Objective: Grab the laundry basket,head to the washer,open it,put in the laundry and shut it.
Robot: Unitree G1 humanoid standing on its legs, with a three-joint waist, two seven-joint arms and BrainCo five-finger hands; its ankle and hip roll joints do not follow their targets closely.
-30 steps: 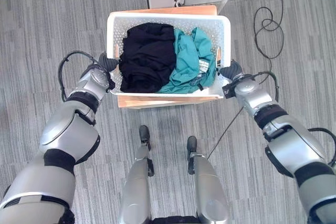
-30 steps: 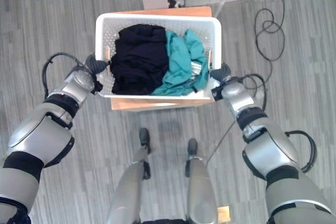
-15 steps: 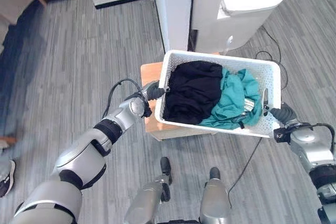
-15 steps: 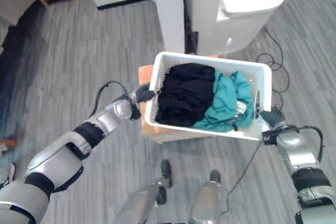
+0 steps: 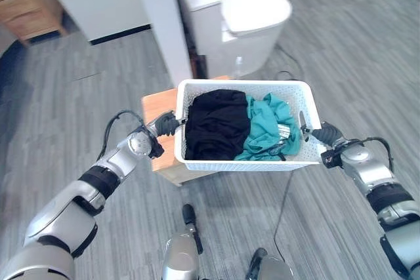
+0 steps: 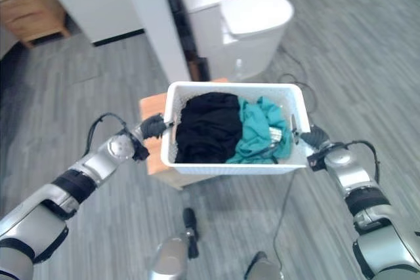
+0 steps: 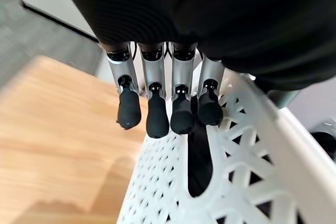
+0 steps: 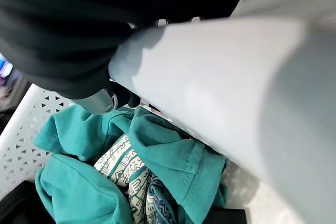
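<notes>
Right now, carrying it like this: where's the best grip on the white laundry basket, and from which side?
By the handle slots in the two short end walls of the white laundry basket, one hand from each side. The left hand curls its fingers at the cut-out slot; the right hand is at the opposite end. The perforated long walls show no handholds, and end grips should keep the load level.

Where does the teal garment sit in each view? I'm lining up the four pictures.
Left eye view: teal garment in the right half of the white perforated plastic laundry basket.
Right eye view: same spot.
Left wrist view: not in it.
Right wrist view: lower left.
Shared landmark: the black clothing beside it.
</notes>
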